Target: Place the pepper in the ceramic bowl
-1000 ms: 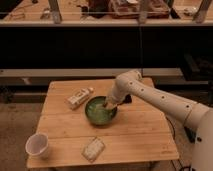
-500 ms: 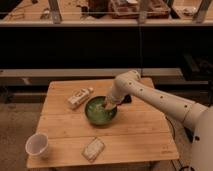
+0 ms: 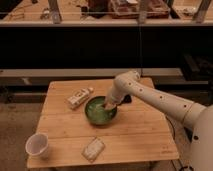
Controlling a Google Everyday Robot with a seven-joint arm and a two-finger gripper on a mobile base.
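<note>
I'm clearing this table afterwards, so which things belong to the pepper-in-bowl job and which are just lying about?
In the job:
bowl, centre
pepper, seemingly the yellowish lump at the gripper
gripper, down in the bowl

Lying about:
cup, front left
back packet, left of the bowl
front packet
black rectangle, right of the bowl

- table (image 3: 135, 132): pale wood in planks, matt, grain faintly showing
- bowl (image 3: 95, 112): glossy green glaze, mottled paler inside
- cup (image 3: 38, 145): white, smooth, dull sheen
- arm (image 3: 155, 99): smooth white shell, plastic-looking
- gripper (image 3: 109, 105): pale and matt, down inside the bowl's right edge
</note>
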